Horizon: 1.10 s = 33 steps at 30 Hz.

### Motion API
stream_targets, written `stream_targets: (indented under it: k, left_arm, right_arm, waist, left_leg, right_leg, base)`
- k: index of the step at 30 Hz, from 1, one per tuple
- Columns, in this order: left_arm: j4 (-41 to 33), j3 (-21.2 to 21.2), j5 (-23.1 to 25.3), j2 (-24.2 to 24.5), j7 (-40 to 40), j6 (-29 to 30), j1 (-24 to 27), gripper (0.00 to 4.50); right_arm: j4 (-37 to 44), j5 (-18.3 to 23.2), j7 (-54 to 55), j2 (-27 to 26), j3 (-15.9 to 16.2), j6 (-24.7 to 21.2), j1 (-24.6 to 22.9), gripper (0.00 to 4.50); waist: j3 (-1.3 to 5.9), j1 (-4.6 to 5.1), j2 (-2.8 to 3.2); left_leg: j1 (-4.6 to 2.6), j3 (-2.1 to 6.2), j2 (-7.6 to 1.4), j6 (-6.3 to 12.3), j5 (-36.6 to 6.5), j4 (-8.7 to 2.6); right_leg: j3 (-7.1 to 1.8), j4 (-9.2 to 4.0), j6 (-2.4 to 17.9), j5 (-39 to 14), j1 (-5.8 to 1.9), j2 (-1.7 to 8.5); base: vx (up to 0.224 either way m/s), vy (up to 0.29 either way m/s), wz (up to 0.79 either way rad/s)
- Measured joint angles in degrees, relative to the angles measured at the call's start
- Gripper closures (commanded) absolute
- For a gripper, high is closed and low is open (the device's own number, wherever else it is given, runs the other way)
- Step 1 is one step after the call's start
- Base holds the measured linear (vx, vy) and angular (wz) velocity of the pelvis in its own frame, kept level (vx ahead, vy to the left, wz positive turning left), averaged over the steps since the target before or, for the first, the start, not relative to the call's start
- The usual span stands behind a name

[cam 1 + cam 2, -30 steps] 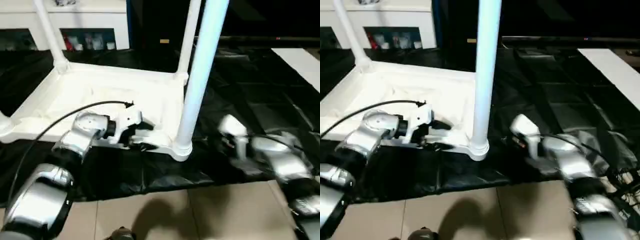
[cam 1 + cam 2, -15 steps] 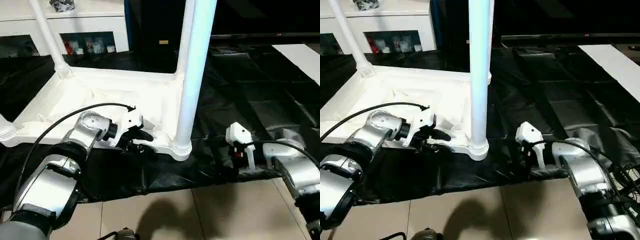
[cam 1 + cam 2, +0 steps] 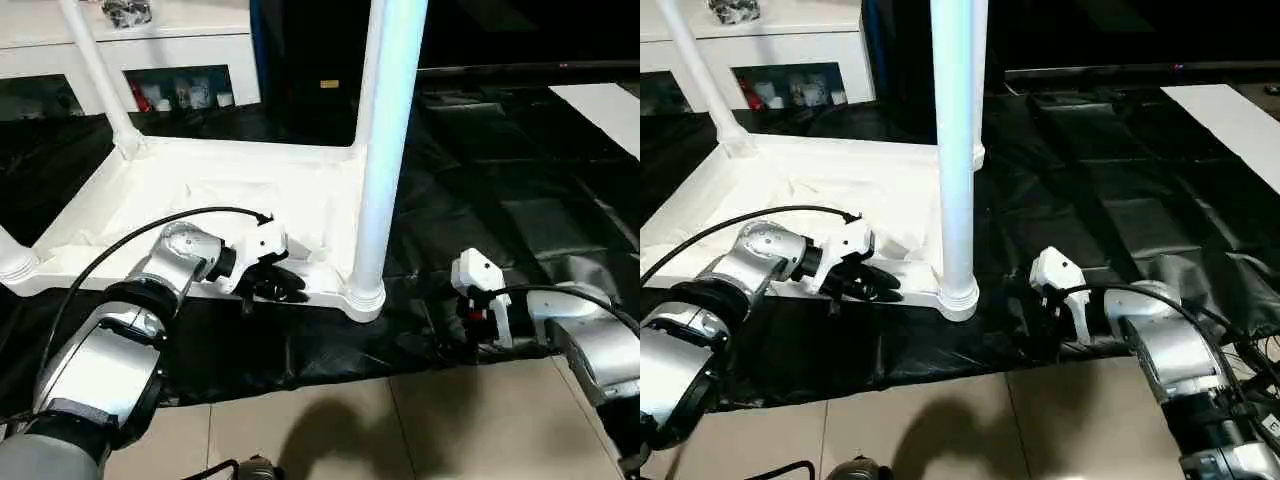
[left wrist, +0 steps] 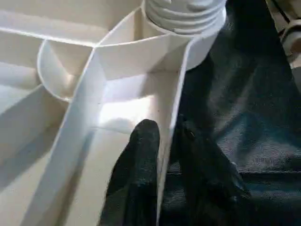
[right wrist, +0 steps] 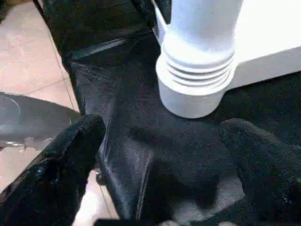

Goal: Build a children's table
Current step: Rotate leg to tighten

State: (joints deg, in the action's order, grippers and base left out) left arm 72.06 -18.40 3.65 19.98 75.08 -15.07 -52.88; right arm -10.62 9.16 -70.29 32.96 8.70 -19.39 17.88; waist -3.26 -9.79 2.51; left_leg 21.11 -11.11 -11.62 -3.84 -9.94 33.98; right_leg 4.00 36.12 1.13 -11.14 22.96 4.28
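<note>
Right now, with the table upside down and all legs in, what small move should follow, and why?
Probably bring the open right hand in to the near corner leg. The left hand already pinches the table's rim wall beside that leg's socket, one finger each side, while the right hand sits apart on the black sheet, so a two-handed flip looks near.
</note>
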Motion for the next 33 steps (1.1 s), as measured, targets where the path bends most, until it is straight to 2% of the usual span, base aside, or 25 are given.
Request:
stream_targets:
  k: [2, 10, 13, 17, 25, 27, 32, 33]
  left_arm:
    - [0.35, 0.01, 0.57, -0.01, -0.06, -0.25, -0.27, 4.24]
    - [0.53, 0.00, 1.73, -0.39, 0.88, -1.05, -0.65, 4.48]
    - [0.65, 1.53, 1.16, -0.46, 0.90, 1.89, -0.55, 4.48]
    - [-1.04, 3.60, -0.31, -0.85, -0.15, 5.21, 1.10, 4.48]
    - [-13.08, 4.91, -1.57, -1.05, -3.66, 7.81, 8.31, 4.48]
    - [-17.37, 4.87, -1.28, -0.29, -4.38, 8.44, 10.48, 4.48]
    - [-21.79, 4.77, -1.21, 0.38, -4.33, 10.29, 12.19, 4.48]
    - [-22.54, 4.76, -1.23, 0.57, -4.30, 10.90, 12.48, 4.50]
  right_arm:
    - [0.83, 0.07, 0.16, 0.17, 0.02, -0.40, -0.05, 0.00]
    - [1.53, 0.28, 0.48, 0.59, 0.01, -0.52, -0.07, 0.00]
    - [1.32, 0.27, 1.71, -0.29, -0.05, -0.14, 0.06, 0.00]
    - [-1.98, -0.70, 7.34, -4.84, -0.23, 2.29, 2.55, 0.00]
    - [-11.63, -5.02, 18.00, -11.26, 0.43, 7.42, 8.57, 0.00]
    - [-14.53, -5.29, 18.90, -12.95, 0.77, 8.80, 10.10, 0.00]
    - [-17.94, -5.36, 17.59, -14.13, 1.79, 11.31, 12.29, 0.00]
    - [-19.19, -5.41, 17.21, -14.46, 2.08, 12.14, 12.93, 0.28]
  waist:
    - [0.02, 0.09, 0.13]
    - [0.03, 0.76, 0.17]
    - [0.03, 1.32, 0.15]
    - [0.02, 1.83, 0.13]
    - [0.06, 1.62, -0.55]
    - [0.05, 1.74, -0.98]
    - [0.06, 1.75, -1.70]
    - [0.05, 1.82, -1.81]
  left_leg:
    - [0.00, 0.00, 0.00, 0.00, 0.00, 0.00]
    - [0.06, -0.01, 0.00, 0.08, -0.06, 0.00]
    - [0.04, -0.01, 0.00, 0.09, -0.06, -0.01]
    - [0.04, -0.04, -0.01, 0.08, -0.05, -0.01]
    - [0.05, -0.15, -0.01, 0.11, -0.08, -0.08]
    - [0.02, -0.15, -0.03, 0.10, -0.07, -0.13]
    - [0.02, -0.20, -0.03, 0.11, -0.10, -0.14]
    - [0.00, -0.22, -0.03, 0.11, -0.10, -0.14]
  right_leg:
    - [-0.01, 0.00, 0.00, 0.00, 0.00, 0.00]
    - [-0.01, -0.11, -0.01, -0.01, 0.01, 0.00]
    - [0.00, -0.10, -0.01, -0.01, 0.03, -0.01]
    - [0.00, -0.06, -0.01, -0.01, 0.08, 0.00]
    - [-0.01, -0.10, -0.05, -0.04, 0.10, 0.06]
    - [0.00, -0.08, -0.10, -0.07, 0.11, 0.06]
    - [-0.03, -0.09, -0.10, -0.08, 0.12, 0.06]
    - [-0.04, -0.09, -0.10, -0.08, 0.12, 0.06]
  base:
    - [0.000, 0.000, 0.00]
    - [0.000, 0.000, 0.00]
    - [0.000, 0.000, 0.00]
    - [0.000, 0.000, 0.00]
    - [0.000, 0.000, 0.00]
    - [0.000, 0.000, 0.00]
    - [0.000, 0.000, 0.00]
    - [0.000, 0.000, 0.00]
